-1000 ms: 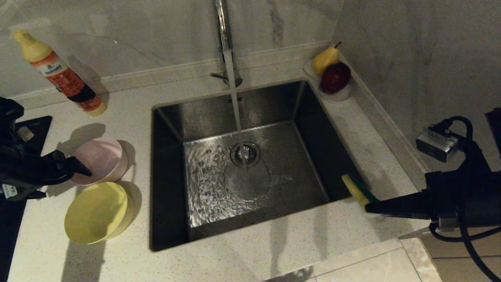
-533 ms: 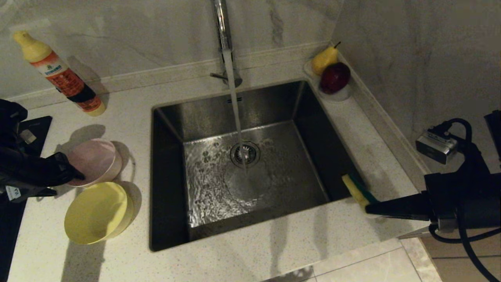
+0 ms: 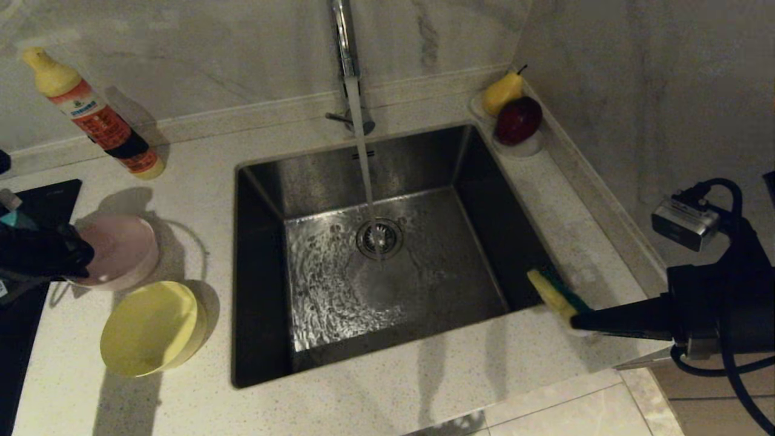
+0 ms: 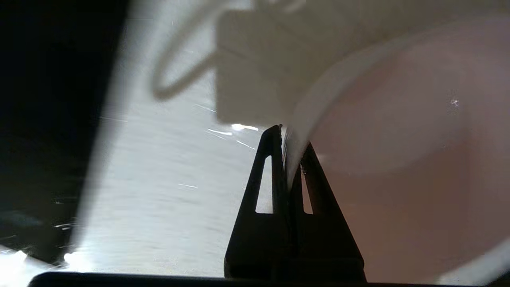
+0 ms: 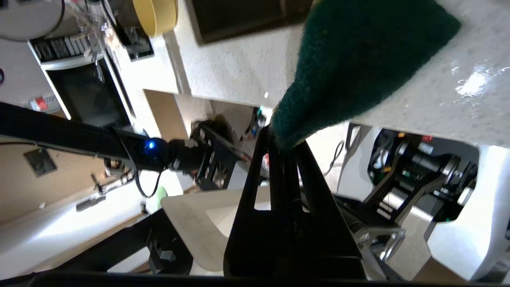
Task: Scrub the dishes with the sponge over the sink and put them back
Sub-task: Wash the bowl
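The pale pink bowl (image 3: 121, 251) is at the left of the counter, and my left gripper (image 3: 85, 254) is shut on its near rim. In the left wrist view the gripper (image 4: 289, 139) pinches the thin rim of the pink bowl (image 4: 398, 139). A yellow bowl (image 3: 148, 327) lies tilted on the counter just in front of it. At the sink's (image 3: 260, 272) front right corner, my right gripper (image 3: 578, 321) is shut on the sponge (image 3: 554, 293), which has one green and one yellow side. The right wrist view shows the sponge's green face (image 5: 358, 59) clamped in the gripper (image 5: 285, 137).
Water runs from the chrome tap (image 3: 342, 36) onto the drain strainer (image 3: 379, 238). A detergent bottle (image 3: 97, 118) stands at the back left. A white dish with a pear and a red apple (image 3: 517, 115) sits at the back right corner. The black stove top (image 3: 36, 200) lies far left.
My left gripper has shut on the pink bowl's rim and drawn the bowl leftward, away from the sink. The right arm and sponge have stayed put.
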